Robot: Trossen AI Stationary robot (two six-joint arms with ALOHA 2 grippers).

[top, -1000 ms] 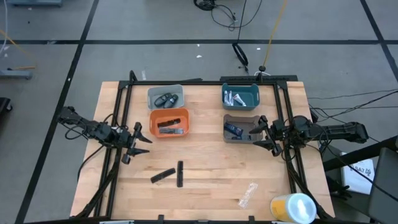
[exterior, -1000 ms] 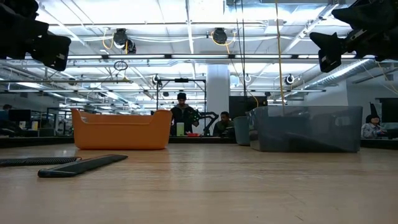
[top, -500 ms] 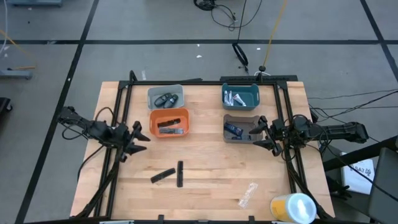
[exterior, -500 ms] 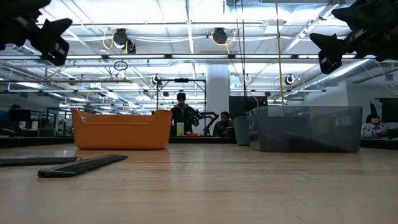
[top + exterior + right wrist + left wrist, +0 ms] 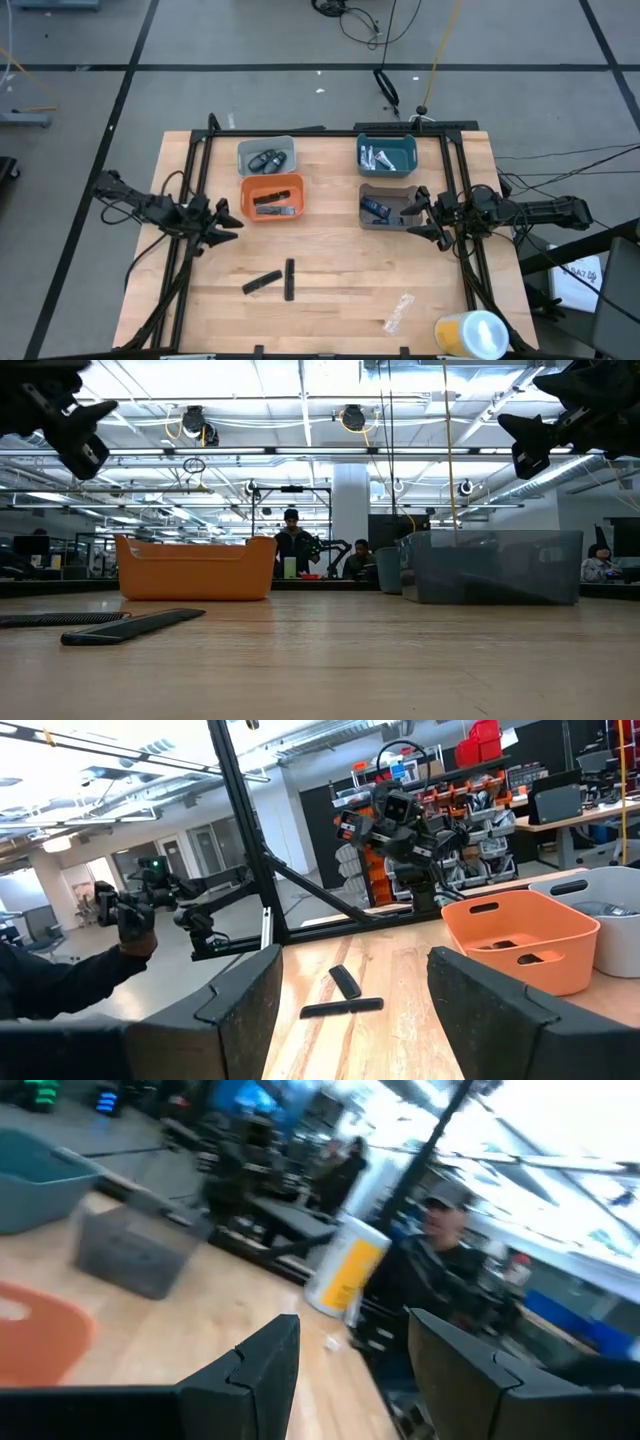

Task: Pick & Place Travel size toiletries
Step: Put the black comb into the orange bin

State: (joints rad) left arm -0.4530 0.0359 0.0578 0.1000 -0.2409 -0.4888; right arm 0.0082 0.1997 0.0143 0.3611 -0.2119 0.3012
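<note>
Left claw [image 5: 222, 224] hangs above the worktop [image 5: 330, 280] beside the orange bin [image 5: 271, 197], fingers parted and empty. Right claw [image 5: 418, 217] is spread wide by the grey bin [image 5: 385, 206] (empty too). Two black sticks [image 5: 275, 279] lie loose mid-worktop.

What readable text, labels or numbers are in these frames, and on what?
None can be read.
Yellow-and-white cylinder: yellow band, no legible print in the high or left wrist view.
Silvery-white tubes in the teal bin: markings too small.
Dark blue tube in the grey bin: too small.
White item off the table's right edge: dark marks, too small.
Room signs and screens behind: blurred.
</note>
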